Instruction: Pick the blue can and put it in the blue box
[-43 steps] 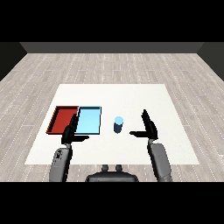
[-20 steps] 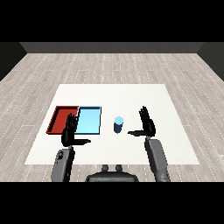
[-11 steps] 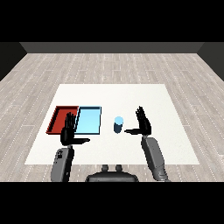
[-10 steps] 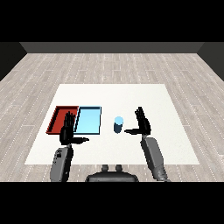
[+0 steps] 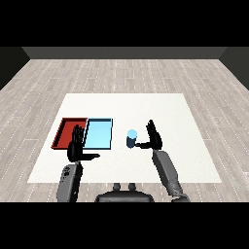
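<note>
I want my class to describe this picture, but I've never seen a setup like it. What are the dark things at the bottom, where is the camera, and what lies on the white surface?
The camera sits at the robot's head, looking down over a white table. The grey forearms end in black robot hands. The left robot hand is open, in front of the near edges of a red tray and a light blue tray, which lie side by side. The right robot hand is open, its thumb reaching towards a blue can that stands upright. Nothing is held.
</note>
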Motion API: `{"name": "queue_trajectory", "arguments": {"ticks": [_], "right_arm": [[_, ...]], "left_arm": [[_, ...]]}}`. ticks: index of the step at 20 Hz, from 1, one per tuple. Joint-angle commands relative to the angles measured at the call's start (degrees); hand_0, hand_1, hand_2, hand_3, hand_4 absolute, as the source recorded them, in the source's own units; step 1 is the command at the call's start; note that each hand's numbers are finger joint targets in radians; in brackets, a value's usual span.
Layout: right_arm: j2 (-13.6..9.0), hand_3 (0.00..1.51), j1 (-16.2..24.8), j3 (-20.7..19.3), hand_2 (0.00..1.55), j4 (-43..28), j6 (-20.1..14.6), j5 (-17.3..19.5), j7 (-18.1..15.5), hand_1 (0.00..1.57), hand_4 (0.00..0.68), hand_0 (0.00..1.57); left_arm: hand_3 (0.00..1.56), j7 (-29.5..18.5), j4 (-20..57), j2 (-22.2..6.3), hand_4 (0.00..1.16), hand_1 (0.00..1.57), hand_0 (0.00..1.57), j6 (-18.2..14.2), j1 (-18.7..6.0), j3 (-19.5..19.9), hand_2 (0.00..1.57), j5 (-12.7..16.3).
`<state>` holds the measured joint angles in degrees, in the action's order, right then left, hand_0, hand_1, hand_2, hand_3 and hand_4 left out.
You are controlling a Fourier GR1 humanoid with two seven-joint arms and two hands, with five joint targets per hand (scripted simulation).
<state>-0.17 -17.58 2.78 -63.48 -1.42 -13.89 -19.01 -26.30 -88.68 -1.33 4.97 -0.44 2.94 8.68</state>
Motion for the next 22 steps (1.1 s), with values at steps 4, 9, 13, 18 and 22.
{"name": "queue_trajectory", "arguments": {"ticks": [4, 9, 13, 18, 22], "right_arm": [[0.17, 0.00, -0.60, 0.21, 0.00, 7.51, 2.22, -0.65, -4.86, 0.00, 0.000, 0.00], [0.17, 0.00, -1.62, 4.52, 0.00, 9.06, -1.24, -4.38, -5.98, 0.00, 0.000, 0.00], [0.17, 0.00, -3.10, 4.69, 0.00, 11.22, -0.61, -4.10, -5.68, 0.00, 0.000, 0.00], [0.17, 0.00, -5.08, 8.35, 0.00, 11.50, -3.82, -7.43, -6.15, 0.00, 0.000, 0.00], [0.17, 0.00, -12.90, 8.97, 0.00, 19.94, -6.30, -12.51, -8.39, 0.00, 0.000, 0.00]], "left_arm": [[0.00, -0.67, 2.57, -2.06, 0.00, 0.00, 0.00, 1.71, -1.78, 2.69, 0.00, 1.90], [0.00, 3.92, -2.00, -1.03, 0.00, 0.00, 0.00, -0.39, -1.57, 0.87, 0.00, 1.18], [0.00, 2.14, -2.10, -0.21, 0.00, 0.00, 0.00, -1.31, -0.78, -0.54, 0.00, -0.38], [0.00, -2.02, 1.14, -0.83, 0.00, 0.00, 0.00, -0.15, 0.41, 1.14, 0.00, -0.24], [0.00, 0.30, 3.56, -0.70, 0.00, 0.00, 0.00, -0.82, -4.48, 1.41, 0.00, 0.28]]}}
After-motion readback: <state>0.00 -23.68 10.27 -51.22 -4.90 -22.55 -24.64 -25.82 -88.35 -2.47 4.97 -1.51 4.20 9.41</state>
